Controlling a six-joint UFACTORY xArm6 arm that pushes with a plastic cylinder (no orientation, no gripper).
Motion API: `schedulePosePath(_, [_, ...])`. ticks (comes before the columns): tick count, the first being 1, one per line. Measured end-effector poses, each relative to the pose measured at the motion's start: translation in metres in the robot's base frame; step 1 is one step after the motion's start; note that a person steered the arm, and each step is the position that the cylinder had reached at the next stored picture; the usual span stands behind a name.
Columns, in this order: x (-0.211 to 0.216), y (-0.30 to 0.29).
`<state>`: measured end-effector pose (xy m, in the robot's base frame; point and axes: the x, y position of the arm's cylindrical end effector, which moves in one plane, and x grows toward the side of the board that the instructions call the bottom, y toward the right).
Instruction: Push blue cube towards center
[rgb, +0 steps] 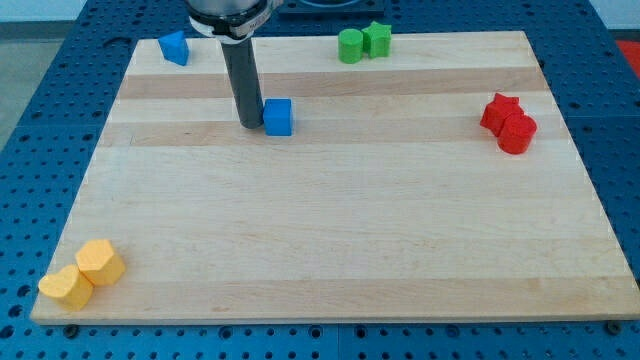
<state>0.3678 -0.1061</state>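
Observation:
The blue cube (278, 117) sits on the wooden board (330, 240), up and left of the board's middle. My tip (250, 125) is right against the cube's left side, touching or nearly touching it. The dark rod rises from there to the view's top.
A second blue block (175, 47) lies at the top left corner. Two green blocks (351, 45) (377, 38) sit together at the top middle. A red star (499, 110) and red cylinder (517, 134) touch at the right. Two yellow blocks (100, 262) (66, 288) lie at the bottom left.

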Motion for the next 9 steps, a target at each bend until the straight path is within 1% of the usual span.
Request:
schedulePosePath(1, [-0.001, 0.010])
schedulePosePath(2, [-0.007, 0.036])
schedulePosePath(4, [-0.007, 0.044])
schedulePosePath(5, [-0.007, 0.059])
schedulePosePath(8, [-0.007, 0.069])
schedulePosePath(9, [-0.018, 0.070])
